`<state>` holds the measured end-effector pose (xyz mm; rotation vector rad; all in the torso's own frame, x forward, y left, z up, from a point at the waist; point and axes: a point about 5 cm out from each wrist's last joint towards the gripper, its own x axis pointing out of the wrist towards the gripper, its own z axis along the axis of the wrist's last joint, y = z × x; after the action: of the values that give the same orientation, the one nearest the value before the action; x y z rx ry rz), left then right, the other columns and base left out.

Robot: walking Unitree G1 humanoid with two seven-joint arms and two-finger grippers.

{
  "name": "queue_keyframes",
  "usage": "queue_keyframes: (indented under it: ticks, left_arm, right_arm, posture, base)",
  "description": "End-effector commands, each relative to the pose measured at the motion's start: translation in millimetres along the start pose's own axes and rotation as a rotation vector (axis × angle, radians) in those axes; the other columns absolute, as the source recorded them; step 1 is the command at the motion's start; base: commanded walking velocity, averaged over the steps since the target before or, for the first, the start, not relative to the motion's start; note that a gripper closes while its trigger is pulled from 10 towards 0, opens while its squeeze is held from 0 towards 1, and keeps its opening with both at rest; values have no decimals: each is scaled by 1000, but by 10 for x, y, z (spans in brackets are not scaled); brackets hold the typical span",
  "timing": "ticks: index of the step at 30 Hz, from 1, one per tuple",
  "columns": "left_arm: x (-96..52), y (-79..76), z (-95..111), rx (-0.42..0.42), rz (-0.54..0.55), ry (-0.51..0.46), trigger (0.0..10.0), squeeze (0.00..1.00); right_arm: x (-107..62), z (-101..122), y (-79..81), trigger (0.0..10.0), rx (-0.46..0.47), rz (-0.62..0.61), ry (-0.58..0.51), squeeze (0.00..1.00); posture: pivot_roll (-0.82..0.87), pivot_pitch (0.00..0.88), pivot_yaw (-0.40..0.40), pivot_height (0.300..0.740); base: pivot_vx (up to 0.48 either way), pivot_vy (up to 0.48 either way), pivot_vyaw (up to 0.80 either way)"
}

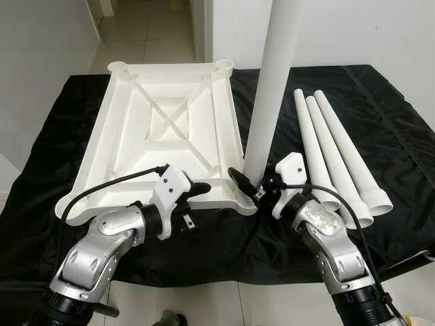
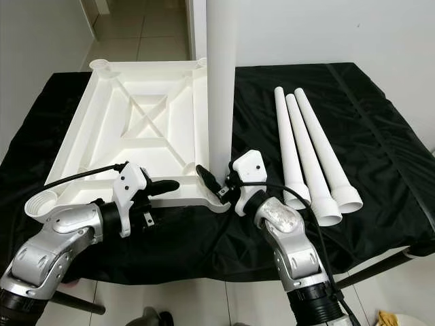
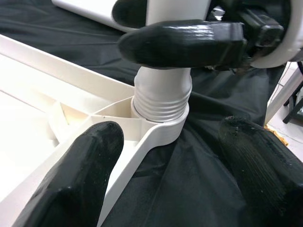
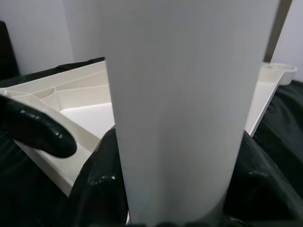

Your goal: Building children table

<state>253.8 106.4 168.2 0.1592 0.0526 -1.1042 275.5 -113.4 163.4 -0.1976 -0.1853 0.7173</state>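
The tabletop [image 1: 170, 129] lies upside down on the black-draped worktop [image 1: 380, 115]. A leg [image 1: 272, 88] stands upright in its near right corner socket [image 3: 163, 125], threads partly seated. The right gripper [image 1: 250, 185] is clamped around the leg's base. The left gripper [image 1: 197, 190] sits released just left of the socket, touching nothing. Three spare legs [image 1: 333, 149] lie to the right. Risks: the leg could cross-thread if it tilts, and the unheld tabletop may spin with it.
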Motion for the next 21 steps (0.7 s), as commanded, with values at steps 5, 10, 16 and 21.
queue_keyframes:
  ticks: [5, 10, 16, 21]
  left_arm:
    - [-35, -15, -18, -14, 11, 16, 10000, 0]
    - [-35, -29, -13, -15, 6, 15, 10000, 0]
    - [-40, -30, -11, -16, 7, 15, 10000, 0]
    - [-46, -32, -11, -18, 7, 17, 10000, 0]
  right_arm:
    - [-209, -432, 146, 10000, 82, 27, 175, 0]
    - [-225, -521, -15, 10000, 163, -125, 194, 0]
    - [-238, -600, -61, 10000, 185, -159, 254, 0]
    - [-193, -613, -66, 10000, 193, -134, 296, 0]
  posture:
    - [-48, 135, 64, 740]
    - [-46, 137, 65, 740]
    - [-46, 139, 68, 740]
    - [-42, 141, 68, 740]
  base:
    - [0, 0, 0]
    - [0, 0, 0]
    - [0, 0, 0]
    - [0, 0, 0]
